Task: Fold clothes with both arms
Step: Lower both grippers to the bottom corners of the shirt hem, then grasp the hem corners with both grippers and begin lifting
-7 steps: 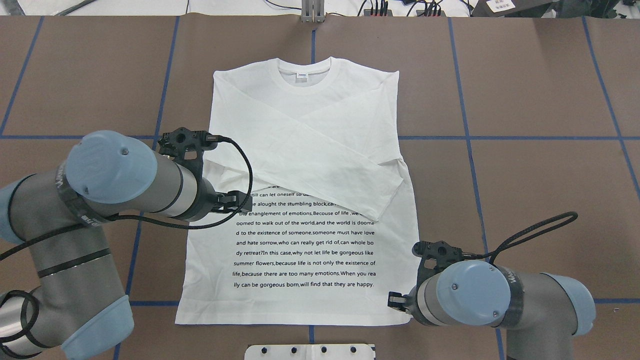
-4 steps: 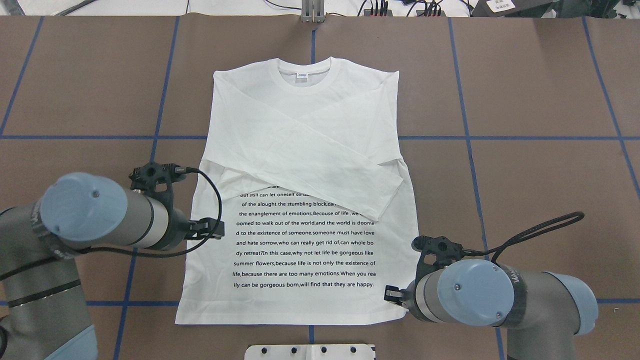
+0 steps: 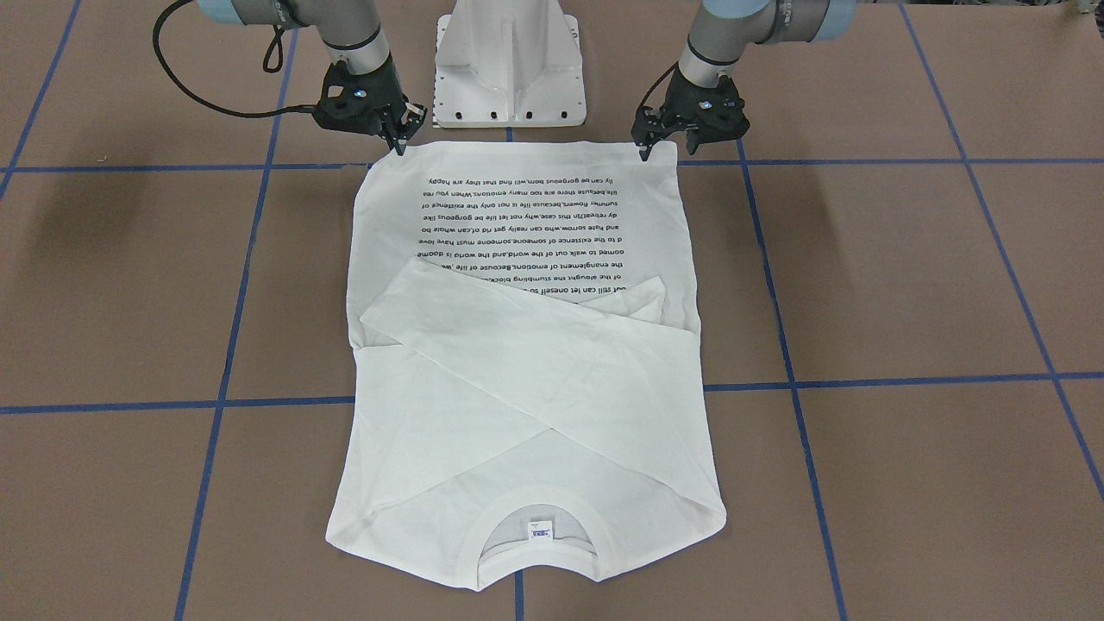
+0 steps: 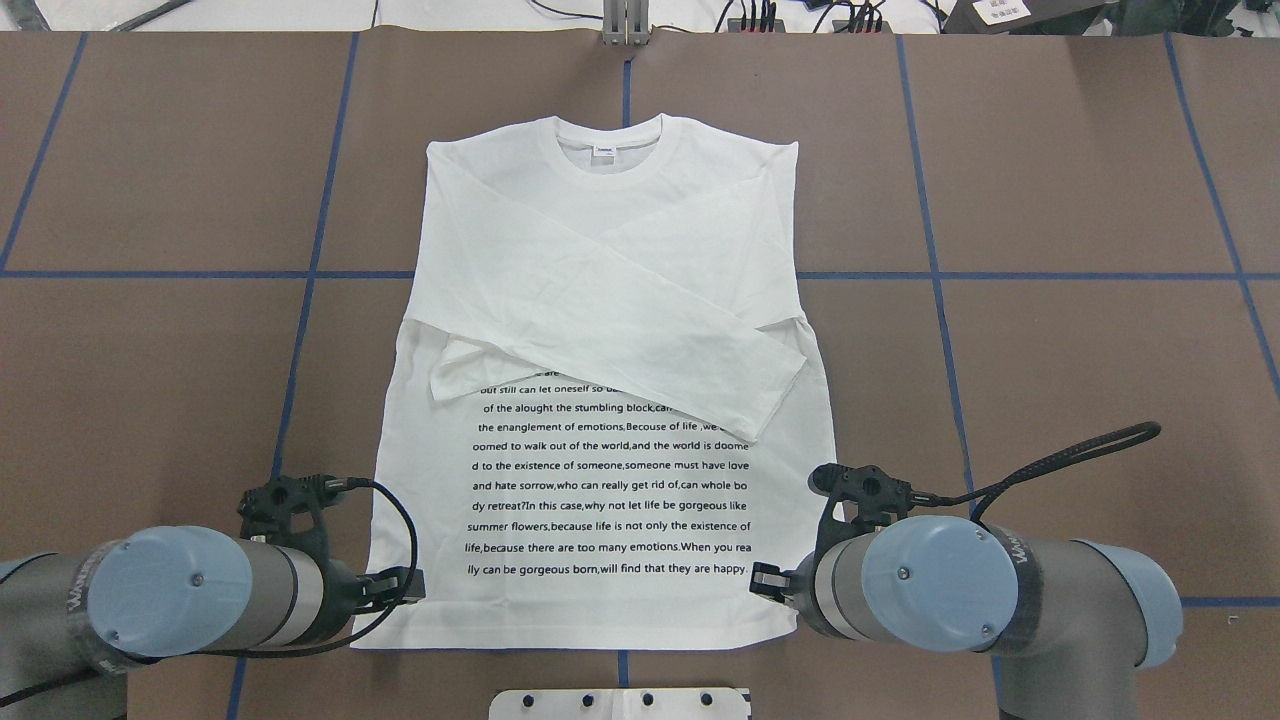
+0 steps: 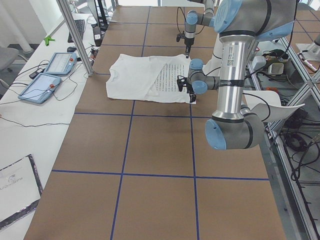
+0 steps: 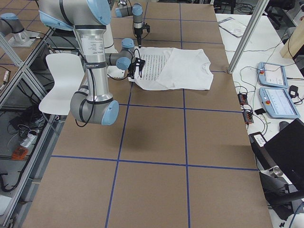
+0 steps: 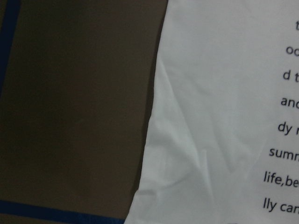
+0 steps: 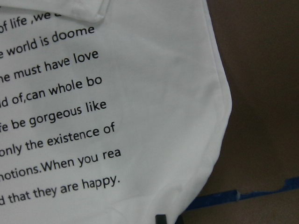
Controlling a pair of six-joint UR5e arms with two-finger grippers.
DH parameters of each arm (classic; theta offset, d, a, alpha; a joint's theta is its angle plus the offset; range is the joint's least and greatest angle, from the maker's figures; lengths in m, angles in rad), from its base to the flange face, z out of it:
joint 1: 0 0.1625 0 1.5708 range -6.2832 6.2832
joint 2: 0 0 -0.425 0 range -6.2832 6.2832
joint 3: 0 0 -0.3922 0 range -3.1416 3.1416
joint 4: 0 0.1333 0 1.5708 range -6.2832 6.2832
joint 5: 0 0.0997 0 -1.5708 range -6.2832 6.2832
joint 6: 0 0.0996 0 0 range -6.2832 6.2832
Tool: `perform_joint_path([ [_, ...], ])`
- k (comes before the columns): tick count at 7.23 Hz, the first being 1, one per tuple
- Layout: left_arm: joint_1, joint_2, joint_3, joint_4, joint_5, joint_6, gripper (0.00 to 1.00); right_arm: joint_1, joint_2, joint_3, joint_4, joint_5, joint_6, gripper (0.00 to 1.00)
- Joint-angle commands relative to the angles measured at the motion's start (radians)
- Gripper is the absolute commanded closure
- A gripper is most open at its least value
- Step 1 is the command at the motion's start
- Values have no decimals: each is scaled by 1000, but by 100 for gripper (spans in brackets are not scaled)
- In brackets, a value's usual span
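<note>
Shirt (image 4: 600, 300): light, limp cotton, sleeves crossed; creases readily. Take hold at hem corners. Left gripper (image 3: 655, 142) stands parted there, holding nothing; right gripper is closed on its corner.

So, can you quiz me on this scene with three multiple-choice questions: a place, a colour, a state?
1. Where are the left pincer and right pincer? A high overhead; B at the T-shirt's bottom corners; C touching each other.
2. What colour is the printed text? A black; B red; C green.
3. How do the sleeves lie? A spread sideways; B rolled up; C crossed over the chest.
Answers: 1 B, one sits at each hem corner; 2 A, the letters are dark on white; 3 C, they overlap on the front.
</note>
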Motion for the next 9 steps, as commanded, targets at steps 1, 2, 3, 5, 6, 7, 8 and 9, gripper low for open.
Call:
perform_joint_path([
  [1, 20, -2, 2, 26, 5, -24, 17, 5, 3, 1, 0, 1, -1, 100],
  [2, 20, 1, 4, 26, 5, -19, 19, 5, 3, 0, 0, 1, -1, 100],
  [3, 20, 1, 12, 26, 6, -17, 21, 8, 3, 0, 0, 1, -1, 100],
  [5, 23, 4, 16, 26, 5, -19, 25, 13, 1, 0, 0, 1, -3, 100],
  [6, 25, 4, 22, 26, 5, -21, 26, 13, 1, 0, 0, 1, -1, 100],
  [7, 25, 2, 22, 28, 5, -22, 31, 13, 1, 0, 0, 0, -1, 100],
  [8, 25, -1, 25, 28, 5, -22, 39, 14, 1, 0, 0, 0, -1, 100],
  [9, 25, -2, 27, 28, 5, -22, 46, 16, 1, 1, 0, 0, -3, 100],
])
